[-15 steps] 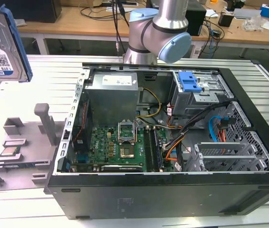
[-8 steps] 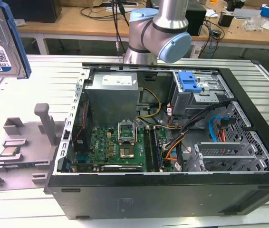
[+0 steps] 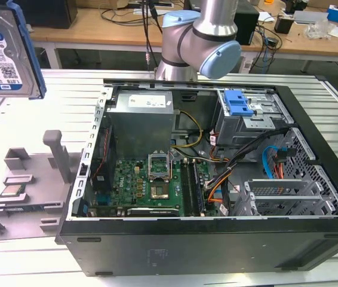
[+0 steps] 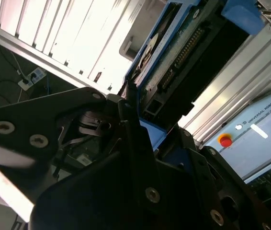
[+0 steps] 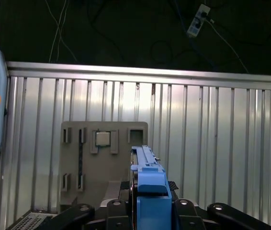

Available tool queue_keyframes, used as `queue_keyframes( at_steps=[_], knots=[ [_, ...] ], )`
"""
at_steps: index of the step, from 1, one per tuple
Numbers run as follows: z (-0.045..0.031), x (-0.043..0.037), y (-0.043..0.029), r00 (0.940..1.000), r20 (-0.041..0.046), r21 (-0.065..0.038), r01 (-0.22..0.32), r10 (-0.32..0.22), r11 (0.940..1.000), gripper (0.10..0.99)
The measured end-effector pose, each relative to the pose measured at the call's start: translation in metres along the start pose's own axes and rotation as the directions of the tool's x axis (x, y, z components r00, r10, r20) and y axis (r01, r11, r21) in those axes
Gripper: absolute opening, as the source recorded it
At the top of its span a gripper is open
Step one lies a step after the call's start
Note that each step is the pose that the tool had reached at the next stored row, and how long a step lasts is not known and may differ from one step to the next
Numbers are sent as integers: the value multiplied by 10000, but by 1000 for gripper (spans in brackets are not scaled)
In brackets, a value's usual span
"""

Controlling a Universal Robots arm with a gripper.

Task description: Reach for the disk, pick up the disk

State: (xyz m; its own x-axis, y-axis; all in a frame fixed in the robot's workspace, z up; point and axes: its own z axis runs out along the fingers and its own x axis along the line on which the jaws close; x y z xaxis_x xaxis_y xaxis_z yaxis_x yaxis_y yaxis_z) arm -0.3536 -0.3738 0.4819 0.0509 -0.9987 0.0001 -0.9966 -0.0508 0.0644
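Disk [image 3: 5, 51] lifted off the table, clamped in the gripper [image 5: 148, 205].
In the first wrist view the gripper grasps the disk edge-on, with black fingers [image 5: 125, 216] pressed to either side of its blue bracket. In the exterior view the disk hangs in the air at the exterior view's far left with its label towards the camera. It is raised clear of the ribbed metal table [image 3: 61, 95] and the grey fixture tray [image 3: 34, 173]. It is well apart from the open computer case [image 3: 217, 251] on the exterior view's right.
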Motion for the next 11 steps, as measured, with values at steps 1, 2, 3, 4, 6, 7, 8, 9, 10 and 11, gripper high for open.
queue_keyframes(
  at_steps=[1, 2, 3, 4, 6, 7, 8, 9, 10, 11],
  knots=[
    [-5, 3, -61, 10000, -1, -1, 0, 0, 10000, 369],
    [-8, 6, -122, 10000, 0, 0, -1, 1, 10000, 369],
    [-11, 9, -183, 10000, 0, 1, -1, 1, 10000, 369],
    [-18, 14, -273, 10000, -1, -1, 1, -1, 10000, 369],
    [-28, 22, -425, 10000, 0, 0, 0, 0, 10000, 369],
    [-30, 24, -461, 10000, -1, -1, 1, -1, 10000, 369],
    [-33, 26, -493, 10000, -1, -1, 1, -1, 10000, 369],
    [-36, 28, -550, 10000, 0, 0, 0, 0, 10000, 369],
    [-38, 30, -587, 10000, 0, 0, 0, 0, 10000, 369],
    [-40, 32, -619, 10000, 0, 1, 0, 0, 10000, 369]
  ],
)
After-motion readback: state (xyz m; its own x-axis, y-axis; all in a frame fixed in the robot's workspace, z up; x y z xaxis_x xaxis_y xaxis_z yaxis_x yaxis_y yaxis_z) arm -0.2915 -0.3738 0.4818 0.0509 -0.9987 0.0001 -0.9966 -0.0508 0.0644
